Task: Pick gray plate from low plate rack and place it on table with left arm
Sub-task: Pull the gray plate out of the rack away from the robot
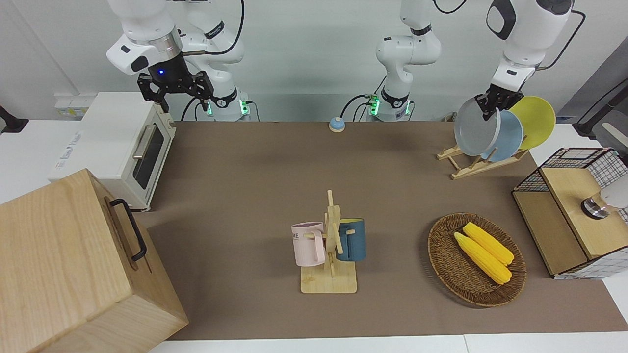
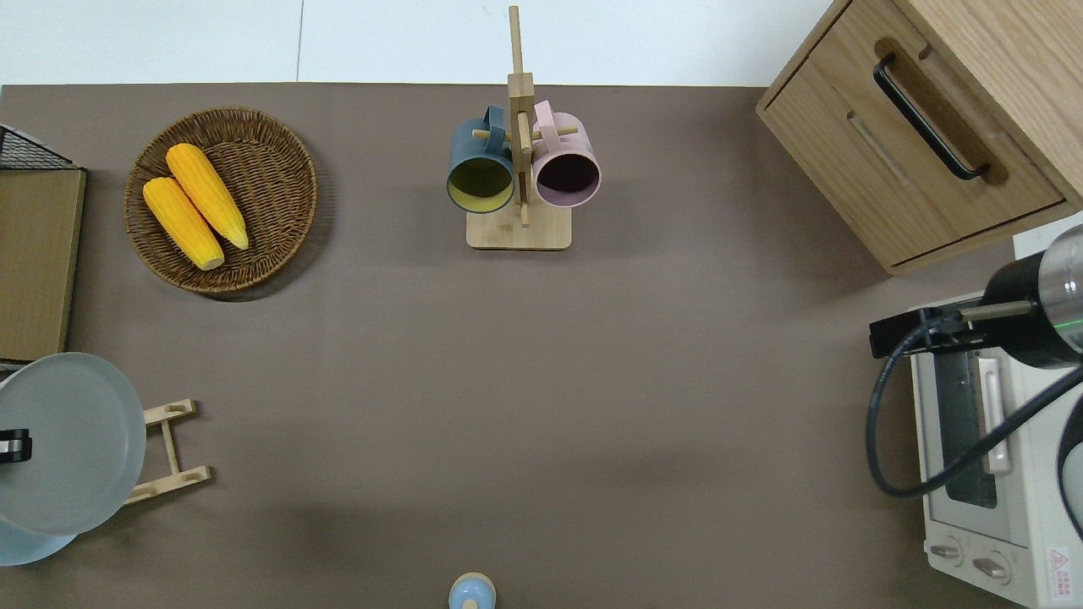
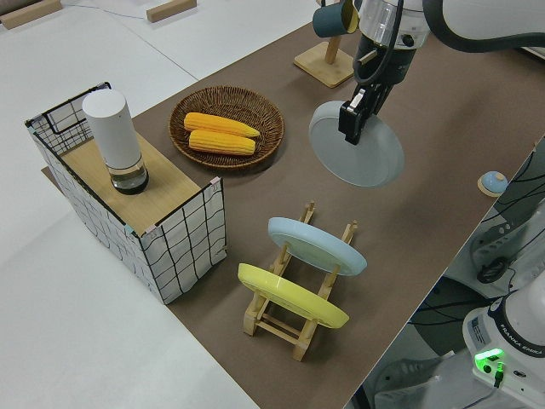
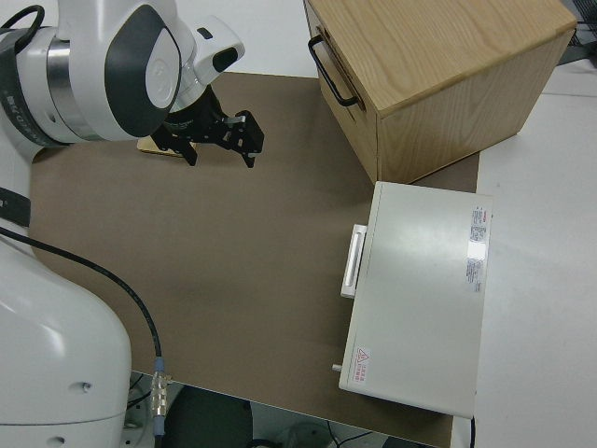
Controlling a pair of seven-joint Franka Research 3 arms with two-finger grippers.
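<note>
My left gripper (image 1: 492, 104) is shut on the top rim of the gray plate (image 1: 475, 127) and holds it tilted in the air, clear of the low plate rack (image 1: 470, 165). In the overhead view the gray plate (image 2: 80, 440) hangs over the rack (image 2: 169, 447), with the left gripper (image 2: 15, 446) at the picture's edge. The left side view shows the left gripper (image 3: 350, 126) pinching the gray plate (image 3: 368, 158) above the table (image 1: 245, 171). A light-blue plate (image 3: 315, 244) and a yellow plate (image 3: 291, 295) stay in the rack (image 3: 274, 319). My right gripper (image 1: 176, 91) is parked, open.
A wicker basket (image 1: 444, 260) with two corn cobs lies farther from the robots than the rack. A wire basket with a wooden shelf (image 1: 571, 211) stands at the left arm's end. A mug tree (image 1: 329, 245), a wooden cabinet (image 1: 73, 264), a toaster oven (image 1: 122, 147) and a small bell (image 1: 336, 124) also stand on the table.
</note>
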